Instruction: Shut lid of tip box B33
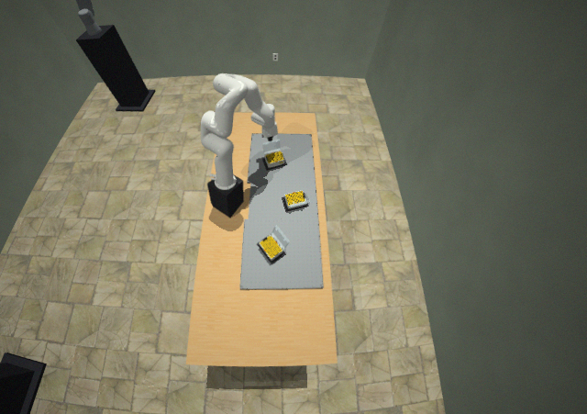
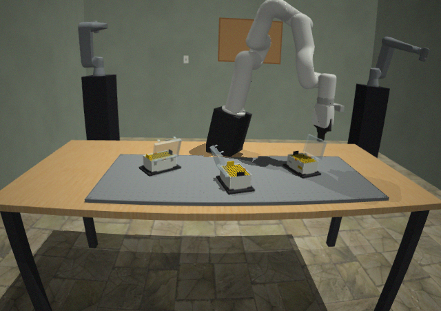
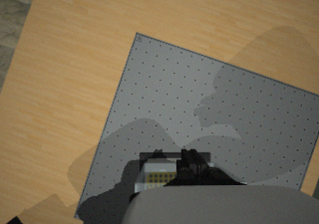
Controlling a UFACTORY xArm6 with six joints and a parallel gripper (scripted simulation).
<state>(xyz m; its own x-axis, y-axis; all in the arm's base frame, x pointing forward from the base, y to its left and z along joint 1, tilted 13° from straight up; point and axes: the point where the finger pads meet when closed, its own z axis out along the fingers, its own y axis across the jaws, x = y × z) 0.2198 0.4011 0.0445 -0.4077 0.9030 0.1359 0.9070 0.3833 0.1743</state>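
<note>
Clear, thin lid [image 2: 315,145] above yellow tips [image 2: 303,157]

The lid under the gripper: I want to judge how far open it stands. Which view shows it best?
The exterior view: the clear lid stands nearly upright, side-on, just below the shut gripper. The top view shows only a pale sliver; the wrist view hides it behind the gripper.

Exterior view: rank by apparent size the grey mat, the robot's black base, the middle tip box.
1. grey mat, spans most of the table.
2. robot's black base, though it sits farther back, so it may be understated.
3. middle tip box, clearly smallest despite being nearest.
</note>
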